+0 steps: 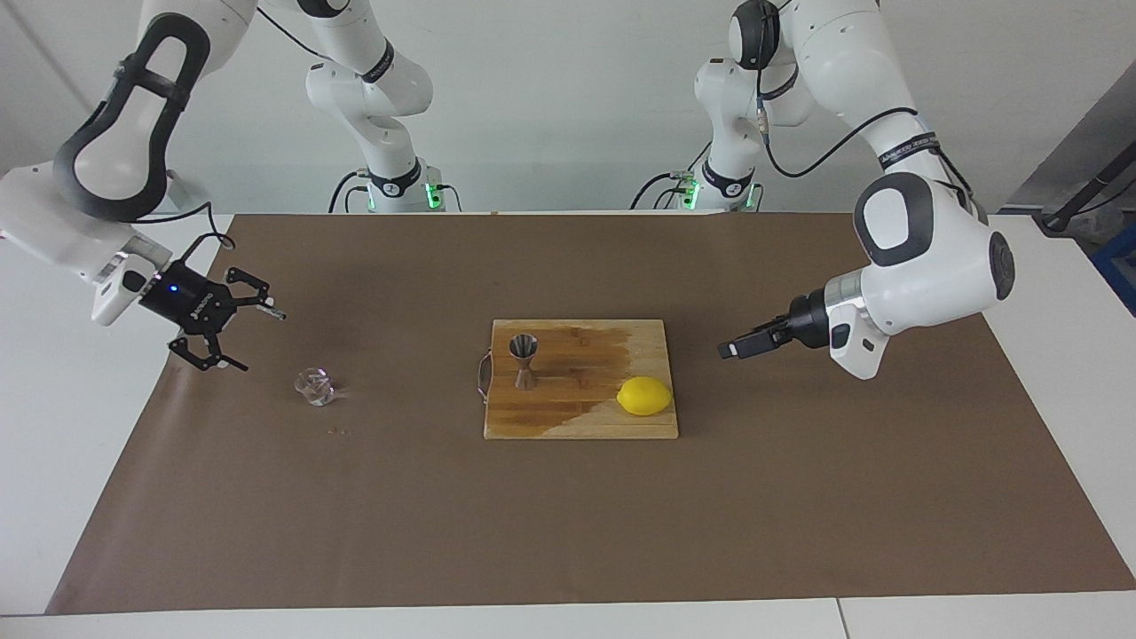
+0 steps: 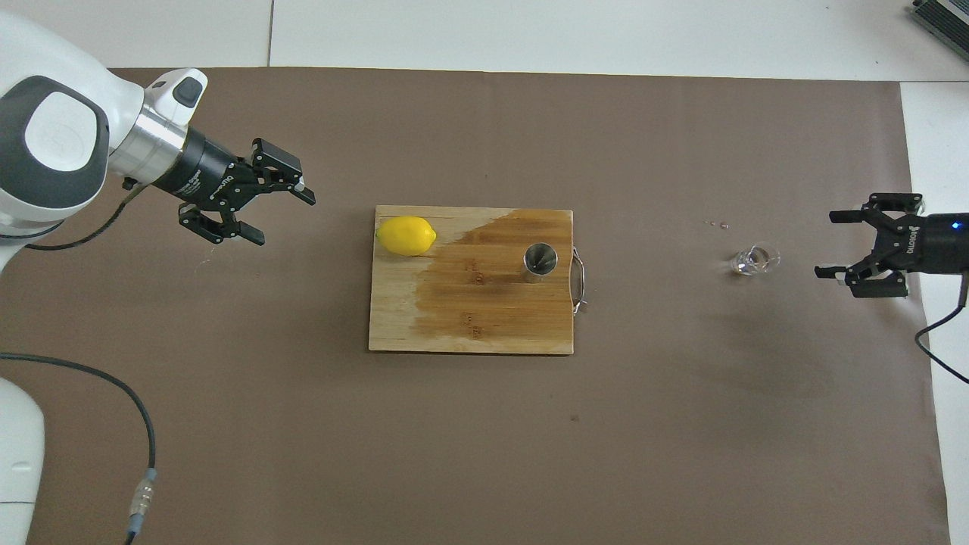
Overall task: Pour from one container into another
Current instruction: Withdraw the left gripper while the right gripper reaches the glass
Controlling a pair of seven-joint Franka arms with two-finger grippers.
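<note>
The small clear glass cup (image 1: 314, 387) (image 2: 755, 260) stands on the brown mat toward the right arm's end of the table. The steel jigger (image 1: 524, 360) (image 2: 540, 259) stands upright on the wooden cutting board (image 1: 568, 417) (image 2: 469, 333), at the board's handle end. My right gripper (image 1: 260, 341) (image 2: 826, 244) is open and hangs well above the mat's edge beside the cup, apart from it. My left gripper (image 1: 728, 350) (image 2: 284, 219) is open and empty, in the air over the mat off the board's lemon end.
A yellow lemon (image 1: 644, 396) (image 2: 406, 235) lies on the board's corner toward the left arm. Part of the board looks dark and wet. A metal handle (image 1: 482, 377) (image 2: 580, 280) sticks out of the board toward the cup. Tiny specks (image 2: 715, 223) lie near the cup.
</note>
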